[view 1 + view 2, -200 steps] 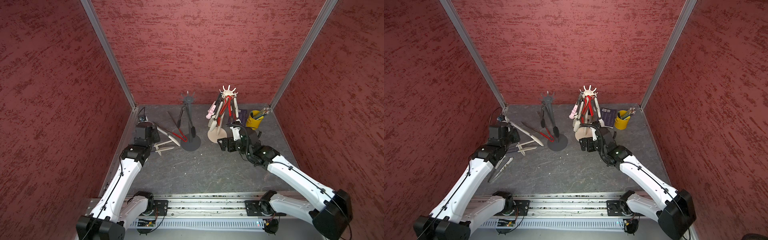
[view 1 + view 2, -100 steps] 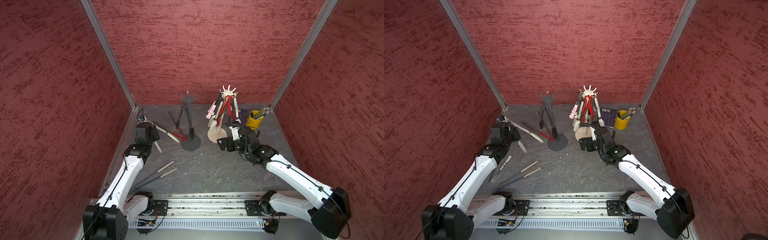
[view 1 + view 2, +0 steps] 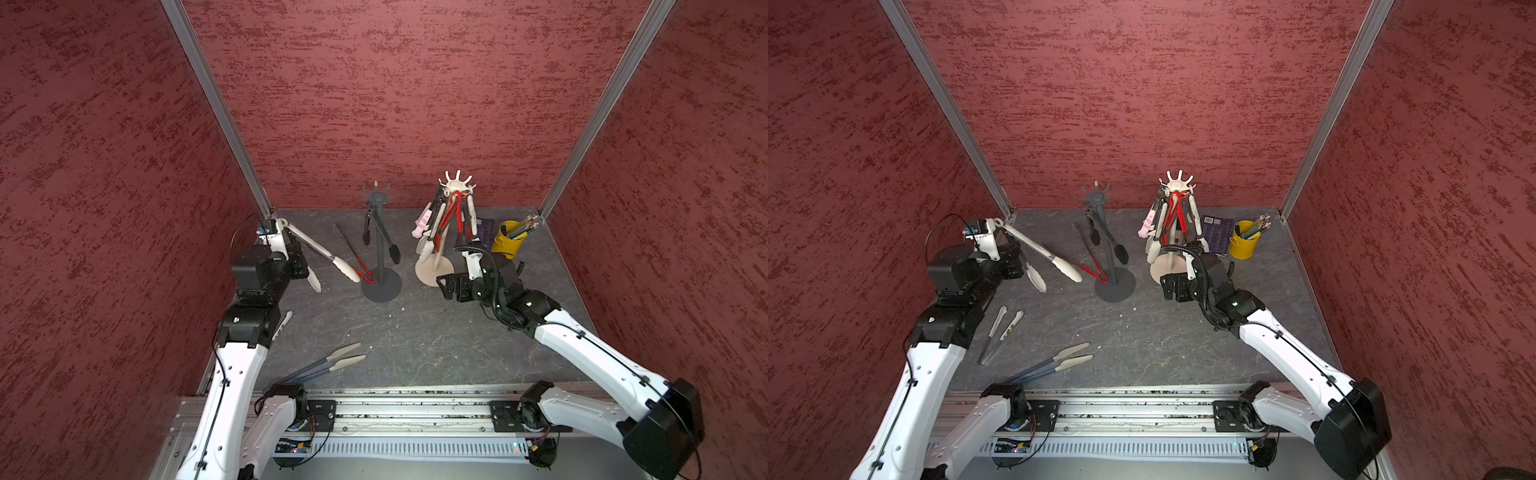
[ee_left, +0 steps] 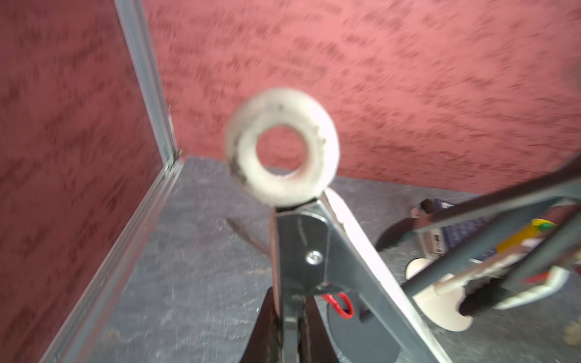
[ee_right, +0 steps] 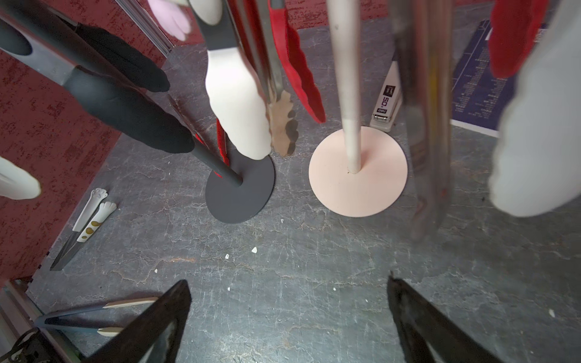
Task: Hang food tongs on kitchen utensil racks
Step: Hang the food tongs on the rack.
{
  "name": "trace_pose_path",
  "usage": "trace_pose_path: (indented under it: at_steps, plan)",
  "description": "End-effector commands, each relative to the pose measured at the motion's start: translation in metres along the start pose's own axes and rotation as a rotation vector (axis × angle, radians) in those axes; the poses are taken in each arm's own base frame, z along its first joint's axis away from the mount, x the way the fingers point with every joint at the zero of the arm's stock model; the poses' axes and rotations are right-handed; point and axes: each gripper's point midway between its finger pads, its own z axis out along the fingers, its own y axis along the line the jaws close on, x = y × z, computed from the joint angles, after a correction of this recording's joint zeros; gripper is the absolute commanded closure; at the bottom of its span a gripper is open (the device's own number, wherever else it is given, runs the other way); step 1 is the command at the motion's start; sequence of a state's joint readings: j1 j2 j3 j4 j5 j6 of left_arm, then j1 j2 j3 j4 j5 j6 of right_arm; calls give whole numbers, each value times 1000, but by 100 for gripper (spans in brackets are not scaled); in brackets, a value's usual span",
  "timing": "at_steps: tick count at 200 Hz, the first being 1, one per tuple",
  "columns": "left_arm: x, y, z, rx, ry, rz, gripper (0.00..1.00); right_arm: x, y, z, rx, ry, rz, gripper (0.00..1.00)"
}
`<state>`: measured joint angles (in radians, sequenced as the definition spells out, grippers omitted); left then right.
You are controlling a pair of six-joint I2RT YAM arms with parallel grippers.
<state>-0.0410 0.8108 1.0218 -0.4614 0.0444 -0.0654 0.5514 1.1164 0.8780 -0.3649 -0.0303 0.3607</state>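
The left gripper [image 4: 290,317] is clamped shut on the tongs [image 3: 332,259] just under the hinge, seemingly on one metal arm; the other arm splays free. The ring [image 4: 282,146] stands out past the fingertips with its hole clear. From there the long axis slants back and down past the gripper, and the white tips end low, near the foot of the grey rack [image 3: 380,257].

That rack lies to this gripper's right and a little ahead; its crown [image 3: 377,196] looks higher than the ring, and only a black pair [image 3: 392,251] hangs from it. As I judge it, the coming move goes up and across to the right, ring leading, onto a free hook; the ring's hole must turn to face a hook tip.

The right gripper [image 3: 451,286] is spread wide and empty, low beside the crowded cream rack [image 3: 430,272]; the left arm is the nearer to the grey rack, and it has the tongs.
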Motion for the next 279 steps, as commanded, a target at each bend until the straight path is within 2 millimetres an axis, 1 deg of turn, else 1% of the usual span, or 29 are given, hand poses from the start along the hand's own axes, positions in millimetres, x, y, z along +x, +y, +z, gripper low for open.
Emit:
trace_pose_path:
  at_steps: [1,16,32,55,83,95,114,134,169,192,208,244,279]
  plan:
    - [-21,-32,-21,110,-33,95,92,-23,6,-9,-20,-53,-3,1]
    - [-25,-53,-29,151,-28,131,92,-24,6,-7,-22,-48,-5,1]
    - [-22,-73,-37,170,12,192,92,-26,7,-7,-26,-47,-6,1]
    - [-11,-99,-53,191,65,271,92,-26,6,-9,-24,-47,-4,1]
    - [7,-124,-68,142,88,418,92,-23,3,-12,-23,-46,0,1]
    - [14,-136,-69,134,93,465,92,-22,4,-12,-27,-45,1,1]
    - [24,-148,-59,108,126,498,94,-21,4,-13,-32,-43,0,1]
    - [23,-161,-51,138,109,464,93,-22,5,-14,-36,-44,-2,1]
    - [22,-168,-34,172,139,422,93,-23,5,-19,-37,-54,2,1]
    - [15,-170,-26,204,144,389,93,-19,3,-23,-32,-57,11,1]
    - [10,-172,-22,222,145,388,93,-17,1,-26,-29,-61,20,1]
    - [6,-180,-13,271,173,379,93,-13,-2,-29,-24,-69,38,1]
    - [4,-179,-4,276,200,369,93,-13,-2,-30,-23,-74,40,1]
